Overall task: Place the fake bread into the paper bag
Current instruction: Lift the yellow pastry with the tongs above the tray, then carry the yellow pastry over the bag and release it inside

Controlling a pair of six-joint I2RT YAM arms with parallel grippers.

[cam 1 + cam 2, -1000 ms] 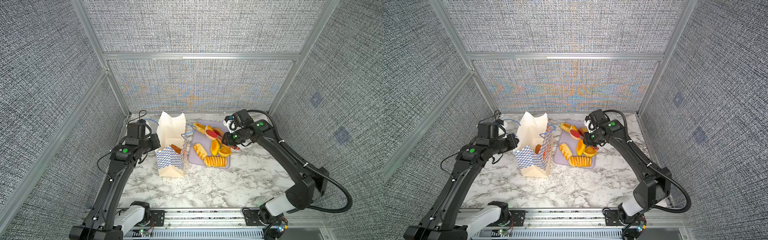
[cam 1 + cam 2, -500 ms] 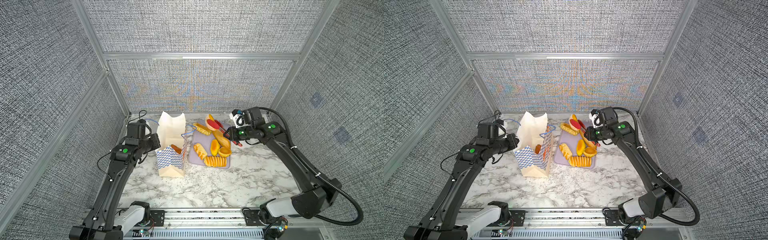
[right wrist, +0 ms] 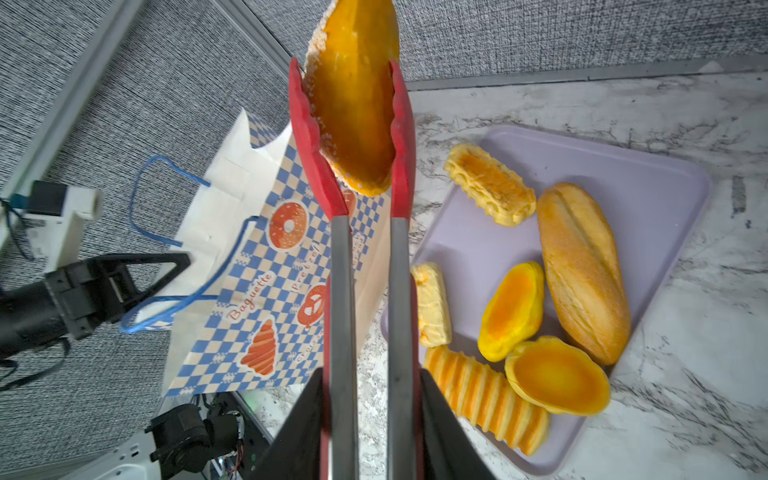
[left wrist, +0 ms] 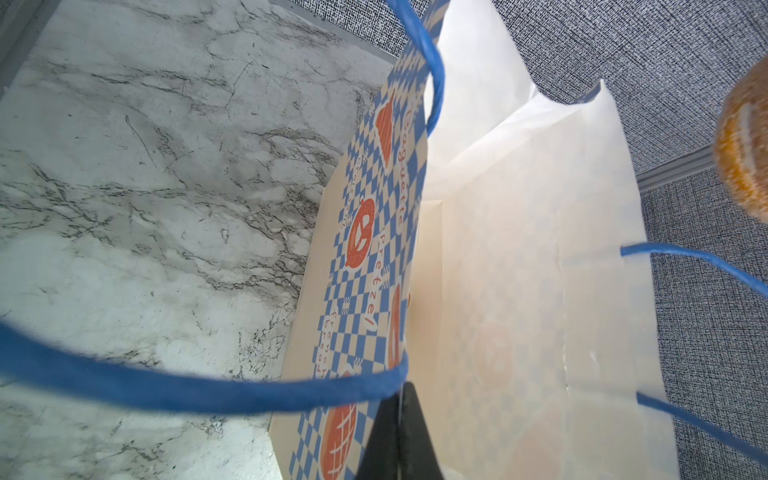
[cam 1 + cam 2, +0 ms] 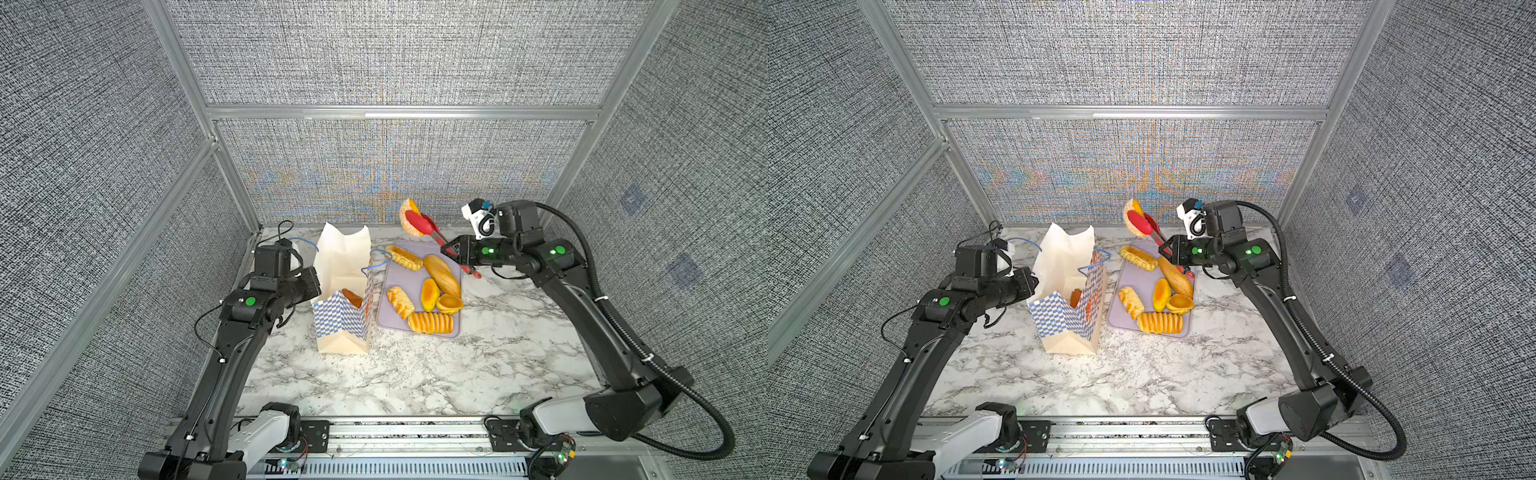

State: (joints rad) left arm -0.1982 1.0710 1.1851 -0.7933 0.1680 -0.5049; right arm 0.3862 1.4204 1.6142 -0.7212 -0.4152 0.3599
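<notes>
While gripping red tongs (image 3: 344, 291) with right gripper (image 3: 371, 376), holds seeded bun (image 3: 353, 104) aloft near lavender tray (image 3: 665, 199). Pinches rim of paper bag (image 4: 519, 270) with left gripper (image 4: 401, 399), jaws fully closed.

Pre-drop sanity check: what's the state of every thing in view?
paper bag: upright, mouth open.
left gripper: shut on the bag's rim.
right gripper: shut on the red tongs.
red tongs: squeezed onto a bun.
bun: held in the air, off the lavender tray.
one pastry: inside the bag.
six pastries: lying on the tray.
</notes>
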